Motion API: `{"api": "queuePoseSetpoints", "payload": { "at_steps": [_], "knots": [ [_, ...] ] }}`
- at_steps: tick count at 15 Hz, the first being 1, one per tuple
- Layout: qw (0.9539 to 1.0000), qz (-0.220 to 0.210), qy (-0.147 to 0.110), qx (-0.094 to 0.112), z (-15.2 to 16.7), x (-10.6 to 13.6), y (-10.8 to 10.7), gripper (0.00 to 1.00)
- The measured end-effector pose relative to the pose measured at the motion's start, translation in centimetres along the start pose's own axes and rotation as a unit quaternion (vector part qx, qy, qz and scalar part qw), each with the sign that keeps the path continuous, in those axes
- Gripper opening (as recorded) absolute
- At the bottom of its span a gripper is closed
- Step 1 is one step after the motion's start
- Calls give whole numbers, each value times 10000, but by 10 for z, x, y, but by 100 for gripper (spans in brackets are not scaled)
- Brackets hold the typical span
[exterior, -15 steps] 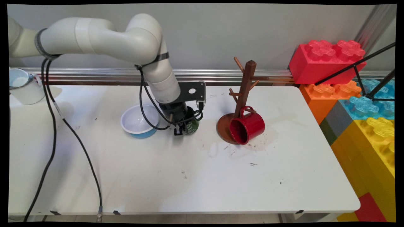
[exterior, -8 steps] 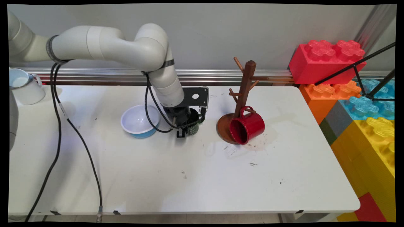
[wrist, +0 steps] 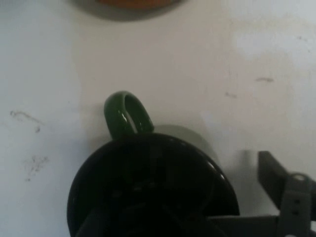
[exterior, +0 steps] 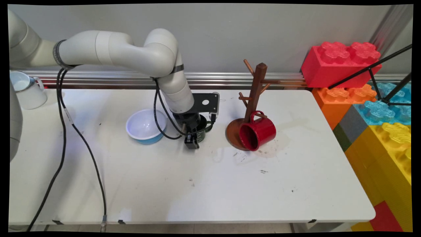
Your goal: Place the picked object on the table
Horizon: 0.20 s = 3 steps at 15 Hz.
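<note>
A dark green mug (wrist: pixel 148 182) is seen upright on the white table (exterior: pixel 204 184), between a white and blue bowl (exterior: pixel 145 126) and a wooden mug tree (exterior: pixel 255 98) bearing a red mug (exterior: pixel 257 131). The black gripper (exterior: pixel 191 144) is lowered at the mug's rim; it is open and holds nothing.

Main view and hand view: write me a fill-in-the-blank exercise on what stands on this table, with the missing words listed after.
1. The gripper is down at a dark ____ mug beside the bowl.
2. The red mug hangs on the wooden ____.
3. The bowl is white inside and ____ outside.
4. The white cup stands at the table's far ____ corner in the main view.

Missing words: green; mug tree; blue; left
</note>
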<state>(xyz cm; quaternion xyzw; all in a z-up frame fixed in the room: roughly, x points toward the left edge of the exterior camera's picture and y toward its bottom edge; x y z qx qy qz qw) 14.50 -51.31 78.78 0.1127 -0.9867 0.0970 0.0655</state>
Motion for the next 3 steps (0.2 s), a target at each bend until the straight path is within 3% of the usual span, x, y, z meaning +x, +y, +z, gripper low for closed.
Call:
{"api": "queuePoseSetpoints", "payload": {
  "at_steps": [3],
  "knots": [
    [9999, -109, 65, -3, -3, 0, 0, 100]
  ]
}}
